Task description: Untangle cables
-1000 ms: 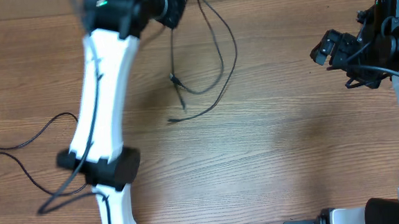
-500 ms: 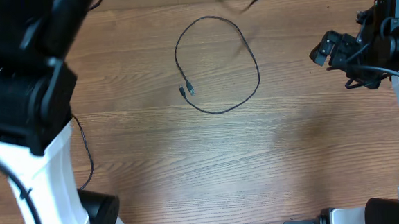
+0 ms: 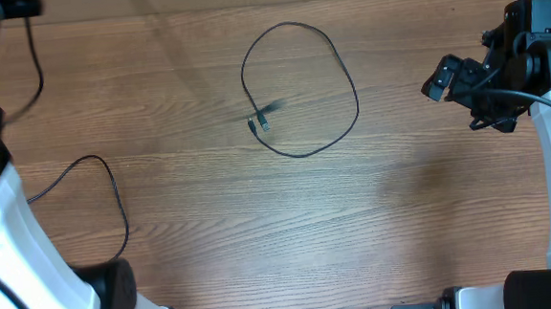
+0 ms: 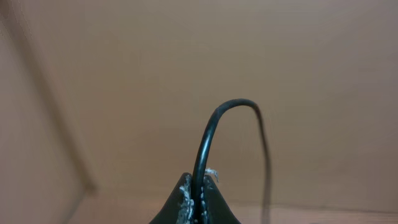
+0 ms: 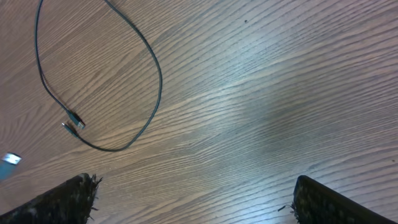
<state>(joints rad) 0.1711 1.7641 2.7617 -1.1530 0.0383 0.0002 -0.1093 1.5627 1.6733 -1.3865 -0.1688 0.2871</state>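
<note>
The left end effector point(image 4: 199, 191) is pinched shut on a thin black flexible cord point(image 4: 204, 140). Its wrist camera shows the cord rising from between the closed jaws, arching over and dropping away against a plain beige background, so this end effector is lifted well clear of the brown wood-grain table point(image 3: 262, 242). In the overhead view the end effector itself lies out of frame, and only a hanging black strand point(image 3: 36, 54) shows at the top left corner. Below it, a loose black cord point(image 3: 94, 158) curves across the left part of the table. Whether it is the same cord as the held one cannot be told.

Near the middle lies a black cable ring point(image 3: 358, 106), a single open loop flat on the wood, with its two small plug ends point(image 3: 259, 124) just beside each other at the loop's lower left. It crosses nothing else and sits well apart from the left cords.

At the far right, the right end effector point(image 3: 440, 75) hovers above the table with its jaws spread wide and nothing between them. Its wrist camera looks down on the ring from a distance.

The step in hand appears to be pulling one cord up and away from the rest. The separation looks largely done. The next move probably calls for setting the lifted cord down on bare wood at the left, clear of the ring and without draping it over the loose cord there.
</note>
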